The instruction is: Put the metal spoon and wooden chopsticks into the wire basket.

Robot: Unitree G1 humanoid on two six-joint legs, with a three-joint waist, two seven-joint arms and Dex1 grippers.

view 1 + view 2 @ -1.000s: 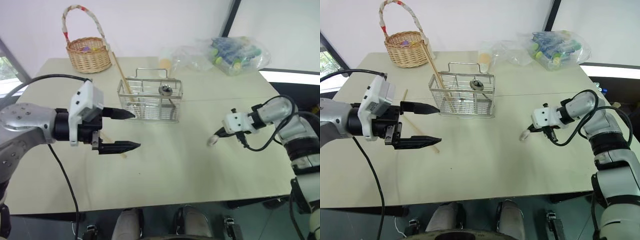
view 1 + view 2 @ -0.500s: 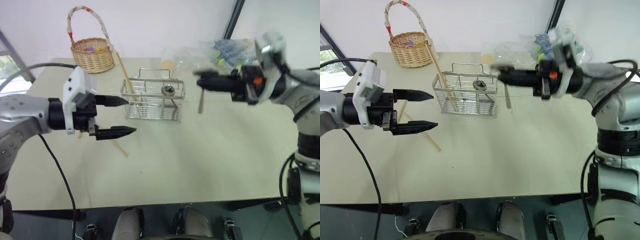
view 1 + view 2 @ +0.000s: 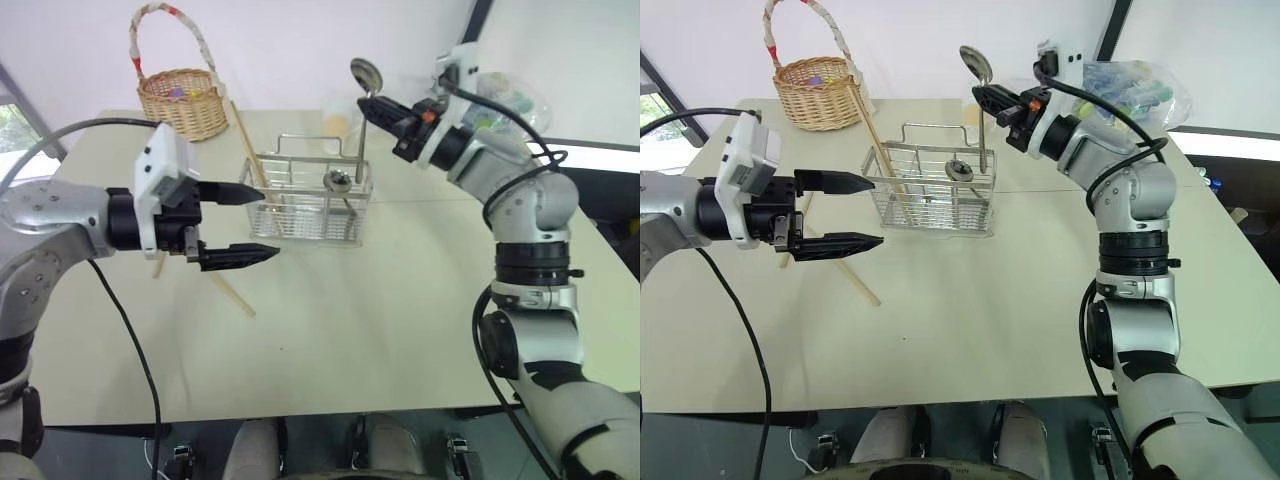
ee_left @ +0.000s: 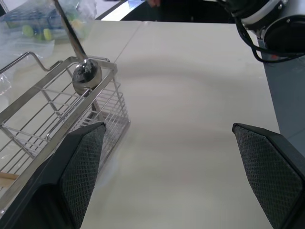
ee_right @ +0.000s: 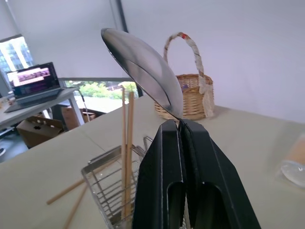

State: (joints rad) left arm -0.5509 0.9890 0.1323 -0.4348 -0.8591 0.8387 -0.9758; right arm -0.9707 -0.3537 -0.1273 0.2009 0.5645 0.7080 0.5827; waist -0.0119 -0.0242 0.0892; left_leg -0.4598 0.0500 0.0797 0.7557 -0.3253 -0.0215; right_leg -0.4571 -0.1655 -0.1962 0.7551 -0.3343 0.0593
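Spoon [image 3: 976, 68] pinched upright in right gripper [image 3: 985, 98] over basket [image 3: 930, 190], left gripper [image 3: 860, 212] spread wide, chopstick [image 3: 852, 280] on table [image 3: 990, 300]

Your right gripper [image 3: 985, 98] pinches the metal spoon [image 3: 978, 95] upright, bowl up, over the wire basket [image 3: 932, 189] near the tabletop's [image 3: 970, 320] far edge, while your left gripper [image 3: 862, 212] hovers wide open beside it

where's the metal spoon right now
In the head views the metal spoon is held upright, bowl up, in the shut right gripper, above the right end of the wire basket at the table's far middle, its handle tip reaching down inside.
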